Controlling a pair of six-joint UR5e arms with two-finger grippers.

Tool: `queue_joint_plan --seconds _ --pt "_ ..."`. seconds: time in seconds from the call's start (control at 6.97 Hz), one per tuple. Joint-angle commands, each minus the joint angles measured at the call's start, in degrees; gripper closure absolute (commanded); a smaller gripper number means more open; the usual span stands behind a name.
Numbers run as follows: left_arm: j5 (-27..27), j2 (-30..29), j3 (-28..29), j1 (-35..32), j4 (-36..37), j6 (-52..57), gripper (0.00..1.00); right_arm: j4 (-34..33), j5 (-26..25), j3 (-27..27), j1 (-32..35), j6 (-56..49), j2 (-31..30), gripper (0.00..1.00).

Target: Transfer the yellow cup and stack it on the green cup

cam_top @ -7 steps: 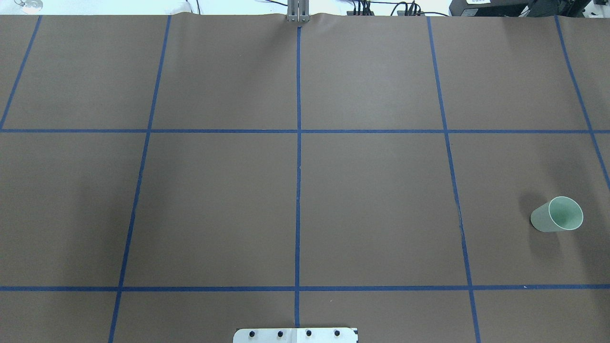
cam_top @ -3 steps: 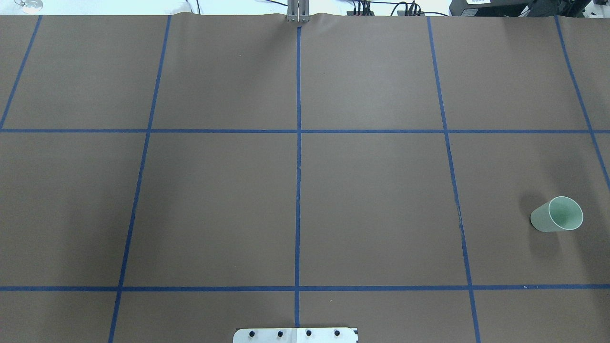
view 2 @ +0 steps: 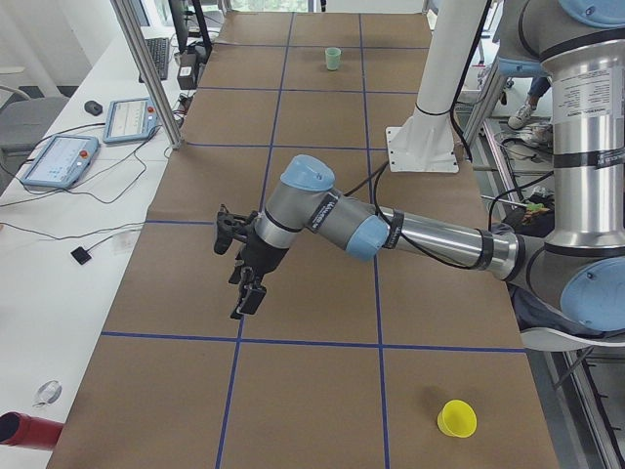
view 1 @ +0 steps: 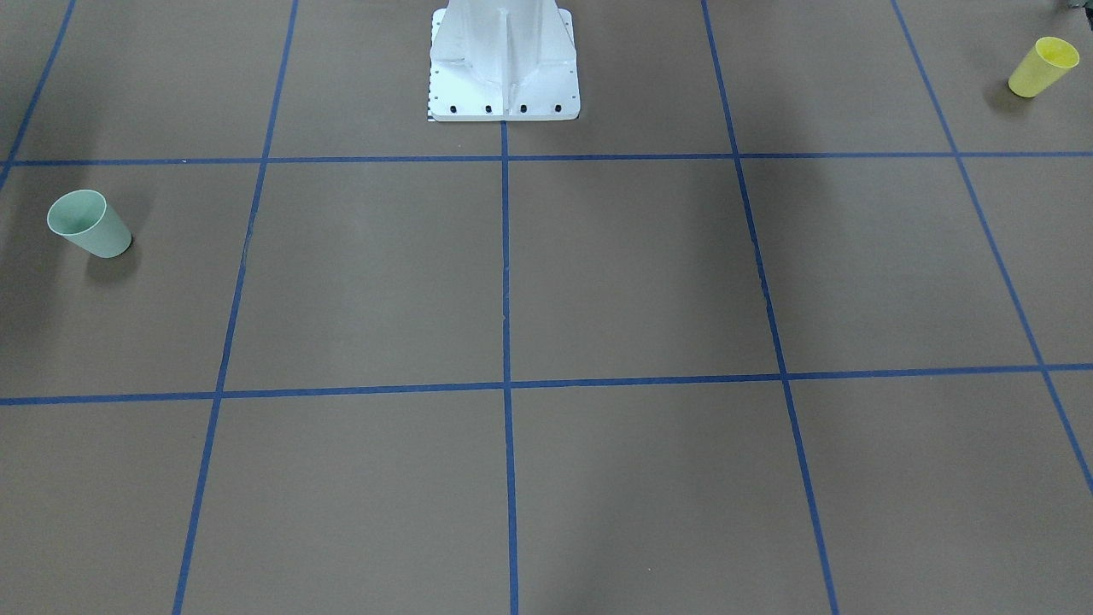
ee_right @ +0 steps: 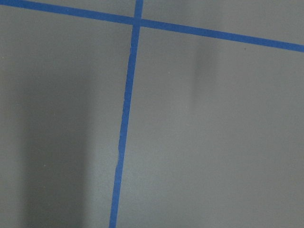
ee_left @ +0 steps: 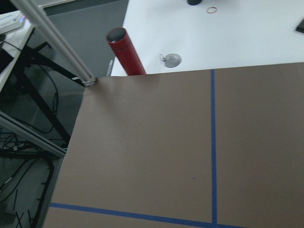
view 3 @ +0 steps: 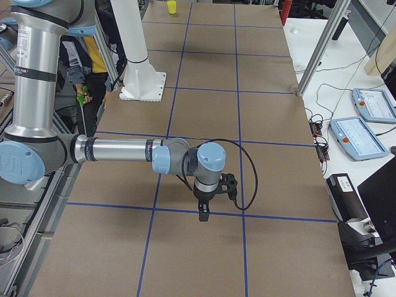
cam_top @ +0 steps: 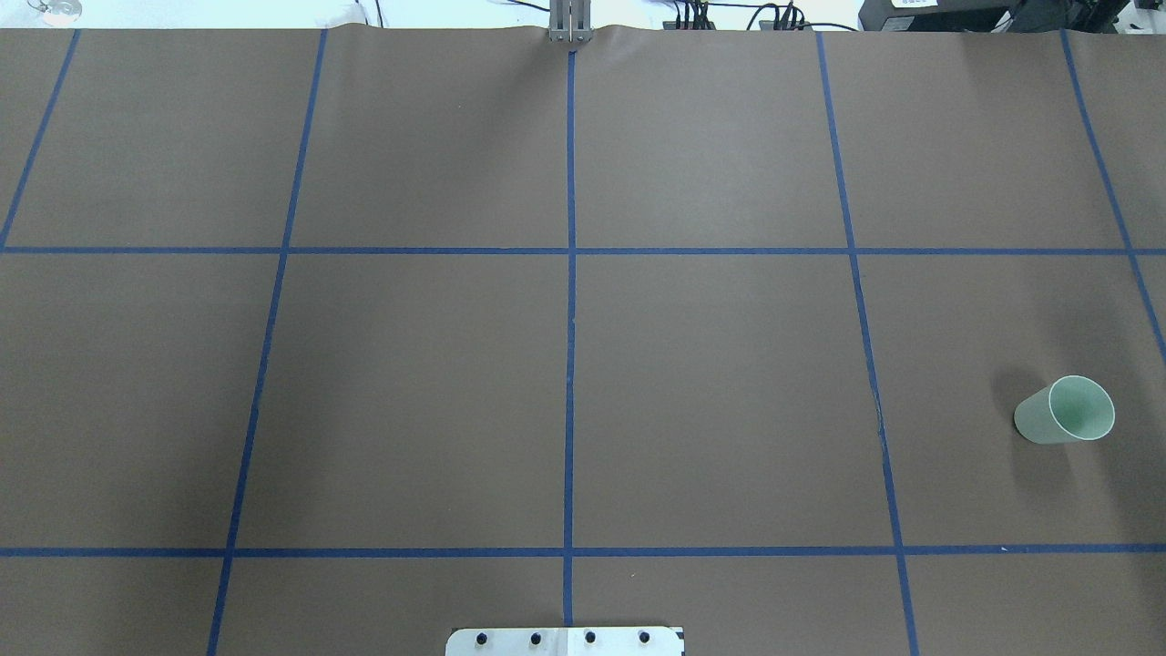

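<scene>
The yellow cup (view 1: pixel 1042 67) stands upright on the brown table near the robot's base side, far on the robot's left; it also shows in the exterior left view (view 2: pixel 456 418) and the exterior right view (view 3: pixel 171 7). The green cup (cam_top: pixel 1064 411) stands upright, mouth up, far on the robot's right, and shows in the front-facing view (view 1: pixel 88 225). My left gripper (view 2: pixel 244 283) hangs over the table, well away from the yellow cup. My right gripper (view 3: pixel 203 213) points down over a blue tape line, away from the green cup. Both show only in side views, and they are open.
The white robot pedestal (view 1: pixel 504 60) stands at the table's middle edge. Blue tape lines (cam_top: pixel 570 364) divide the brown cover into squares. A red bottle (ee_left: pixel 126 52) and an aluminium post (ee_left: pixel 52 38) stand past the table's left end. Control pendants (view 2: pixel 59 161) lie on a side desk.
</scene>
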Motion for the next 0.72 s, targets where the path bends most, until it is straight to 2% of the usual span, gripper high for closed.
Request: queue_joint_plan --seconds 0.0,0.29,0.57 --pt "12.6 4.0 -1.8 5.9 0.3 -13.6 0.00 0.0 0.0 -0.1 0.0 0.1 -0.1 0.00" --pt "24.2 9.2 -1.7 9.8 1.5 -24.1 0.00 -0.1 0.1 -0.3 0.0 0.0 -0.7 0.00" --pt "33.3 10.9 -1.7 16.3 14.3 -41.4 0.00 -0.1 0.2 -0.3 -0.1 0.0 -0.8 0.00"
